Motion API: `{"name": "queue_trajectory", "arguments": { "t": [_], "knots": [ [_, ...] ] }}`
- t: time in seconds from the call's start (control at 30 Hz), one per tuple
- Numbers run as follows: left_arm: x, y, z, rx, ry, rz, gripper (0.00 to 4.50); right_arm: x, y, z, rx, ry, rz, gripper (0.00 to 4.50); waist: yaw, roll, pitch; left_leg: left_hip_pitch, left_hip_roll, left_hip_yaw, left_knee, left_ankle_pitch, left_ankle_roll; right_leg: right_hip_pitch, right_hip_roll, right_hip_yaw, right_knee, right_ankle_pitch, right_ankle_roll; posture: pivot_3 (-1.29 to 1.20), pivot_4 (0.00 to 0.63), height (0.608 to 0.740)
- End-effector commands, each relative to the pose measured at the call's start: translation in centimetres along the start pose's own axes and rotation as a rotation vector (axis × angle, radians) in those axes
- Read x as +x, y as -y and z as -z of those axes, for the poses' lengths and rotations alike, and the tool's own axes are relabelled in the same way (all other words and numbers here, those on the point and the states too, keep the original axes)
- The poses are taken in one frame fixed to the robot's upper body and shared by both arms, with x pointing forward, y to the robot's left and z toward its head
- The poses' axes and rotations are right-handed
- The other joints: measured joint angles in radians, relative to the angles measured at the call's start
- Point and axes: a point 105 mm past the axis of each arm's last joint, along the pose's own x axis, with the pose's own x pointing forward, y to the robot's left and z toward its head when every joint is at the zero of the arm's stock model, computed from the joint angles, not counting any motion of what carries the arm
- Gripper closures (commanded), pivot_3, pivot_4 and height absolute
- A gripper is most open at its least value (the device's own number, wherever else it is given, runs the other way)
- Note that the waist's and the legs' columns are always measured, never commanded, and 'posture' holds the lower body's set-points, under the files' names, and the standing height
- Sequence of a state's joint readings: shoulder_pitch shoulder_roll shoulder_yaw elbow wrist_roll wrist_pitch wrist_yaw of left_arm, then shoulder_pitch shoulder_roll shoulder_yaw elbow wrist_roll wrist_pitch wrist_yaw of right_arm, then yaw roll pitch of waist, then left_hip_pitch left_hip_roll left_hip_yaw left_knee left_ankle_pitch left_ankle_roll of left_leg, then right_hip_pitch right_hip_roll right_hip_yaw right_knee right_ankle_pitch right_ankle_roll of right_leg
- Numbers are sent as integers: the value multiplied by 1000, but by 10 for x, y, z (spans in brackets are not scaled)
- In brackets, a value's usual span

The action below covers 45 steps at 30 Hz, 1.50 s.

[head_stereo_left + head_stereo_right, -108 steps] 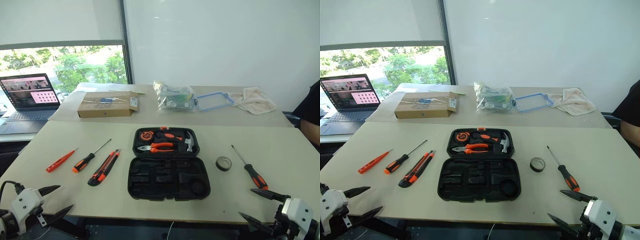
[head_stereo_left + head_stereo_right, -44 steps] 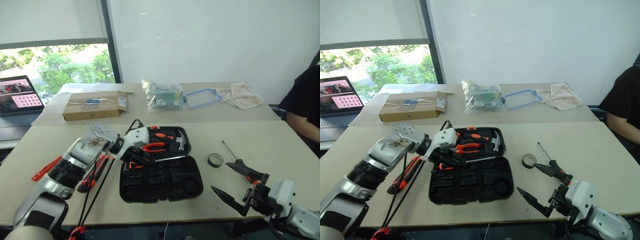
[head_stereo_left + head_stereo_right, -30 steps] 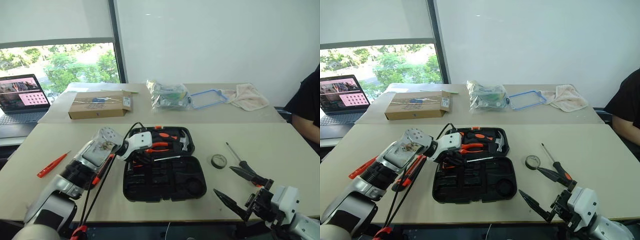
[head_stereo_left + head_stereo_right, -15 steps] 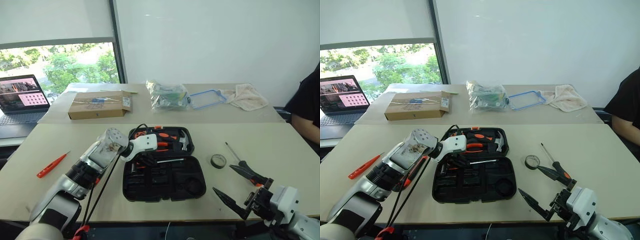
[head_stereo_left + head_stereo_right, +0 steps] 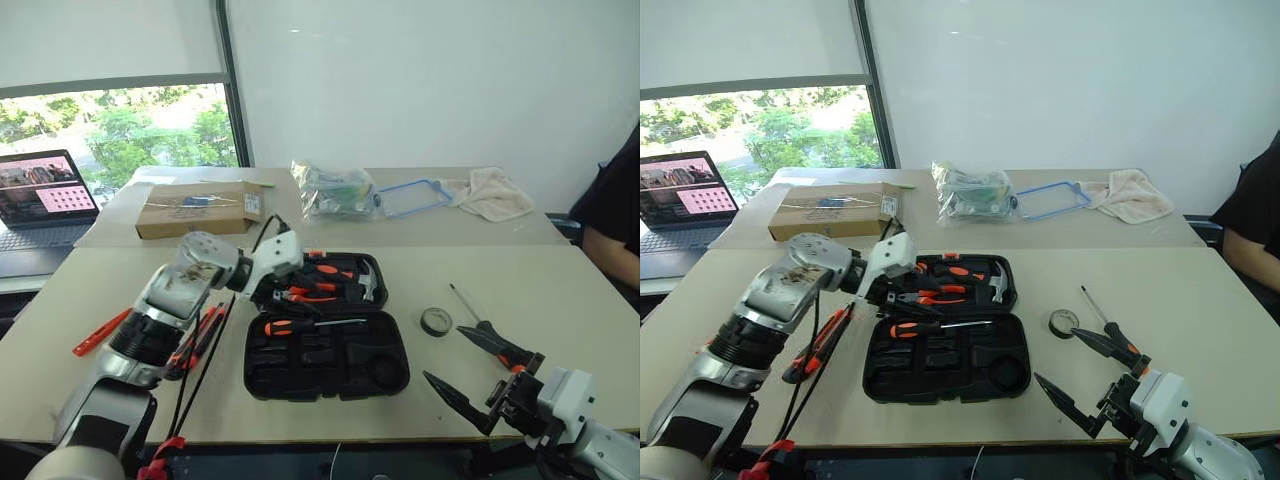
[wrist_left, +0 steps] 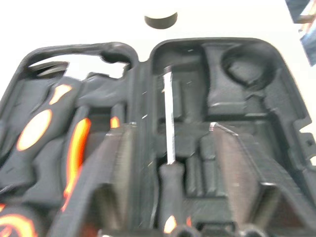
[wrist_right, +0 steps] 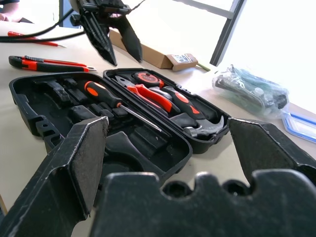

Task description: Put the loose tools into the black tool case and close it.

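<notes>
While my left fingers [image 5: 283, 292] hang spread and empty just above the black tool case [image 5: 325, 358], one black-and-orange screwdriver [image 5: 300, 325] lies inside its near half, free of my grip. My right fingers [image 5: 478, 368] are spread wide, holding nothing, off the case's right side above the bench [image 5: 560, 290]. The tape roll [image 5: 435, 321] and the second screwdriver [image 5: 477, 319] lie right of the case. The utility knife [image 5: 818, 345] and the slim orange screwdriver [image 5: 100, 331] lie left of it. Pliers [image 5: 305, 294] and a hammer [image 5: 364, 283] sit in the case's far half.
</notes>
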State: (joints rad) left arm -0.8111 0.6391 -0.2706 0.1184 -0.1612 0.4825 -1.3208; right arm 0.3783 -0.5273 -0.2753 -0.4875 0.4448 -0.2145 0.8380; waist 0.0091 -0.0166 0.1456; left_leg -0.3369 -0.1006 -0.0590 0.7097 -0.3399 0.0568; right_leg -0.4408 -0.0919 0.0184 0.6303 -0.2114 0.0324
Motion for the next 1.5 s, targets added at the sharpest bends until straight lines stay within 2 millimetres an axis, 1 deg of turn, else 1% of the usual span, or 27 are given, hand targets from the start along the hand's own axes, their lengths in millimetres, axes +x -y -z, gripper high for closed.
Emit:
{"name": "queue_trajectory", "arguments": {
  "t": [0.03,0.07,0.1,0.13,0.2,0.4,0.57,0.7,0.73,0.8,0.87,0.93,1.0,1.03,1.07,1.1,1.13,1.17,1.2,1.23,1.27,1.3,1.37,1.4,1.43,1.47,1.5],
  "knots": [
    [4,-1,25,-51,-2,-43,3569,3,0,-6,-16,26,-1,0,1,0,0,0,0,0,0,0,0,0,0,0,0,0,0,0,150,740],
    [7,0,30,-65,-3,-46,3984,3,0,-6,-17,26,-1,0,2,0,0,0,0,0,0,0,0,0,0,0,0,0,0,0,150,740],
    [11,3,33,-79,6,-38,4277,3,0,-6,-18,26,-1,0,2,0,0,0,0,0,0,0,0,0,0,0,0,0,0,0,150,740],
    [14,5,34,-91,13,-32,4441,3,0,-6,-19,26,0,0,4,0,0,-1,0,0,0,0,0,0,0,0,0,0,0,0,150,740],
    [20,10,38,-111,2,-11,4441,2,2,-6,-20,23,2,0,10,0,0,-1,-1,-1,1,0,0,0,-1,-1,0,0,1,0,150,740],
    [32,11,46,-119,-29,-21,4441,1,4,-5,-23,15,2,0,10,0,0,-1,-1,-1,2,-1,1,1,-1,-1,-1,1,1,0,150,740],
    [42,19,62,-126,-151,20,4441,1,3,-6,-22,14,3,0,11,1,-1,0,-1,-1,2,-1,1,3,-1,-1,-1,1,1,0,150,740],
    [43,27,80,-140,-276,52,4441,-2,3,-6,-18,5,10,0,10,2,-4,1,-1,-1,2,-1,1,4,-1,-1,-1,1,1,0,150,740],
    [43,27,81,-139,-284,45,4441,-5,3,-6,-15,-5,17,0,10,3,-5,2,-1,-1,2,-1,1,5,-1,-1,-1,1,1,0,150,740],
    [43,26,81,-145,-284,31,4441,-10,4,-5,-11,-23,28,0,9,6,-8,3,-1,-1,1,-1,2,5,-1,-1,-1,1,1,0,150,740],
    [42,19,66,-167,-143,-12,4441,-22,12,-4,-6,-60,93,0,8,7,-10,3,-1,-1,1,-1,2,6,-1,-1,-1,1,1,0,150,740],
    [36,14,51,-139,-5,-31,4441,-31,17,-3,-1,-93,144,0,8,8,-10,4,-1,-1,1,-1,2,6,-1,0,-1,1,2,0,150,740],
    [13,6,38,-106,155,-93,4441,-50,19,-1,29,-145,182,0,6,7,-10,3,-1,-1,1,-1,2,5,-1,0,-1,1,1,0,150,740],
    [1,5,38,-102,202,-113,4198,-60,18,1,35,-177,196,0,5,7,-10,2,-1,-1,1,-1,2,4,-1,0,0,1,1,0,150,740],
    [-8,5,38,-97,230,-124,3937,-66,18,2,37,-198,204,0,5,7,-10,0,-1,-1,1,-1,2,2,-1,0,0,1,1,0,150,740],
    [-21,8,42,-92,270,-130,3795,-77,19,5,42,-229,241,0,4,7,-9,0,0,-1,0,-1,1,1,-1,0,0,1,1,0,150,740],
    [-36,11,49,-86,290,-153,3502,-89,19,9,52,-261,281,0,3,6,-9,0,1,-1,0,-1,1,1,0,0,-1,1,1,0,150,740],
    [-46,13,53,-78,302,-171,3117,-98,19,11,60,-282,307,0,-1,6,-9,0,1,-1,-1,-1,1,0,0,0,-1,1,1,0,150,740],
    [-58,18,61,-53,301,-185,2639,-106,18,14,74,-308,334,0,-2,6,-9,1,1,-1,-3,-2,0,0,0,0,-2,0,1,0,150,740],
    [-69,24,73,-38,282,-201,2371,-114,16,17,83,-330,354,0,-4,6,-9,2,1,-1,-4,-2,0,1,-1,0,-3,0,1,0,150,740],
    [-83,29,86,-54,259,-234,1994,-121,15,22,93,-364,383,0,-5,6,-9,2,1,-1,-5,-2,0,1,-1,0,-4,0,1,0,150,740],
    [-92,33,94,-66,244,-257,1654,-126,14,24,100,-388,404,0,-6,7,-9,2,1,-1,-6,-2,0,1,-1,0,-4,0,1,0,150,740],
    [-114,40,110,-115,217,-312,849,-128,20,29,107,-437,457,0,-8,7,-9,4,1,-1,-8,-2,0,2,-1,0,-5,0,0,0,150,740],
    [-122,44,113,-129,214,-329,608,-123,25,31,117,-443,470,0,-7,7,-8,4,1,-1,-9,-2,0,1,-1,0,-4,0,0,0,150,740],
    [-128,48,116,-143,212,-343,254,-117,30,32,132,-453,476,0,-8,6,-8,4,1,-1,-9,-2,0,1,-1,0,-5,0,0,0,150,740],
    [-131,50,116,-150,218,-353,121,-111,35,33,152,-458,474,0,-7,5,-8,4,1,-1,-9,-2,1,2,-1,0,-5,0,0,0,150,740],
    [-133,53,115,-147,236,-353,121,-105,41,34,178,-468,465,0,-6,6,-8,4,1,-1,-8,-3,2,2,-2,0,-5,0,0,0,150,740]
  ]
}}
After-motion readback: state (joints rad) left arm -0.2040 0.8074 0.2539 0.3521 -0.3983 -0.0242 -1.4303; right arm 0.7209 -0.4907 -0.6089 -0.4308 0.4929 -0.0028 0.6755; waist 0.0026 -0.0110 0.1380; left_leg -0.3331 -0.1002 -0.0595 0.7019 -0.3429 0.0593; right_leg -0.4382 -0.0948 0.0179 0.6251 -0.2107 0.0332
